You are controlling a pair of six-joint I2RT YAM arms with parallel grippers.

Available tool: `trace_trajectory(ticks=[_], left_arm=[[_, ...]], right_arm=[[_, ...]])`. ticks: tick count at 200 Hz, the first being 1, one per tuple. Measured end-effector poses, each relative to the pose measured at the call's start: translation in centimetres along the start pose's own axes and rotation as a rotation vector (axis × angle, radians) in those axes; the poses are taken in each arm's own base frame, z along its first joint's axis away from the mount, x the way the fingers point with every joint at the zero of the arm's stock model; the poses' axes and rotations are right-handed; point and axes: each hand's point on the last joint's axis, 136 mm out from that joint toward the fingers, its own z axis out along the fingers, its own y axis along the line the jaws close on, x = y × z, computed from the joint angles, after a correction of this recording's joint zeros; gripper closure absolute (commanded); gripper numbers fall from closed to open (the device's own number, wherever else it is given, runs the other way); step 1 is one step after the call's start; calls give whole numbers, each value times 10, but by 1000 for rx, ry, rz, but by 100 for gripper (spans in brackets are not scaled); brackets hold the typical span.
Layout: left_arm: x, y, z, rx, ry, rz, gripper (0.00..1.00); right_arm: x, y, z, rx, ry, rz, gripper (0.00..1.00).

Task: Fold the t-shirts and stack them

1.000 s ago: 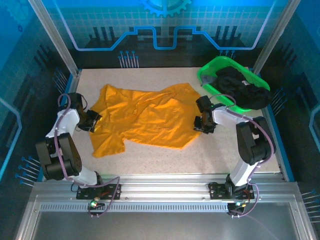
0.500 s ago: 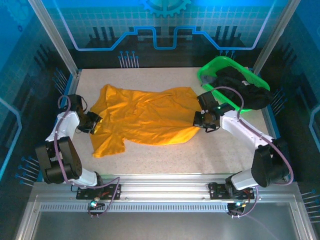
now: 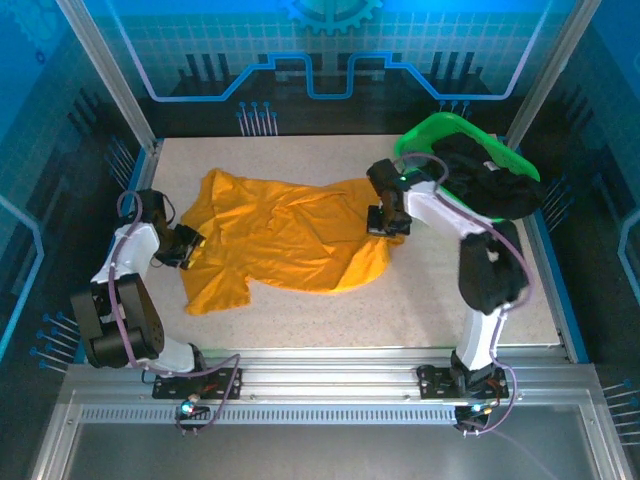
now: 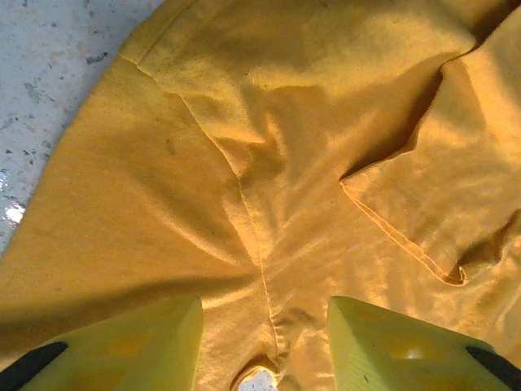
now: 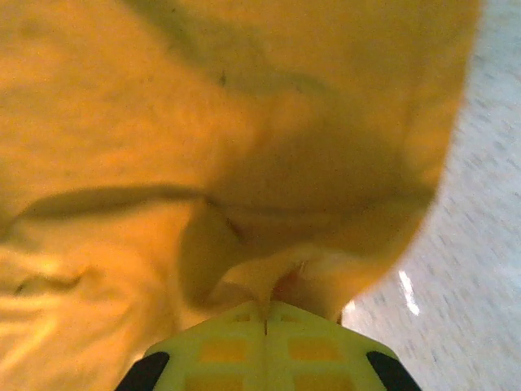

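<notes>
Top external: orange shirt (image 3: 290,240) lay rumpled on the table (image 3: 430,290), between both grippers. Right gripper (image 3: 386,220) pinched its near edge, fingers pressed together. Left gripper (image 3: 184,246) sat at the opposite edge, fingers apart over cloth. Green basket (image 3: 440,120) sat beyond the right gripper.

Soft, thin orange-yellow cloth, matt and creased and run through with stitched seams, is seen in the t-shirt (image 3: 290,240) at the centre of the table (image 3: 450,290), which is surfaced in a pale, speckled, matt stone-like finish. At 1 o'clock, a basket (image 3: 430,125) of glossy green plastic is filled with dark matt cloth (image 3: 490,185). The left gripper (image 4: 264,334) and right gripper (image 5: 264,314) are tipped in smooth matt yellow-green plastic, edged with black. Brushed silver metal rails (image 3: 330,395) are laid along 6 o'clock.
</notes>
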Motion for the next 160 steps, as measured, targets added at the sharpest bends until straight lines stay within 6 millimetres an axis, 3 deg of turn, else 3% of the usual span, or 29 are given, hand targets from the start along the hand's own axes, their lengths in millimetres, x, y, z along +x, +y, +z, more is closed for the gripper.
trace_trajectory(ticks=[12, 35, 54, 78, 101, 127, 142, 160], left_arm=[[1, 0, -1, -1, 0, 8, 55], [2, 1, -5, -2, 1, 17, 54], [3, 1, -7, -2, 0, 20, 54], [4, 1, -11, -1, -4, 23, 53], [6, 0, -12, 0, -5, 30, 53], [9, -3, -12, 1, -3, 42, 52], [10, -4, -12, 2, -1, 47, 52], [12, -5, -11, 3, 2, 55, 52]], right_arm=[[-8, 3, 24, 20, 38, 1, 98], [-24, 10, 51, 36, 72, 6, 78], [-31, 10, 53, 36, 69, 10, 64], [-31, 1, 41, 34, 45, 28, 53], [-10, -27, 16, 44, 13, 63, 48], [22, -52, -11, 43, -24, 81, 48], [40, -55, -13, 44, -16, 63, 49], [59, -51, 0, 47, 18, 31, 50]])
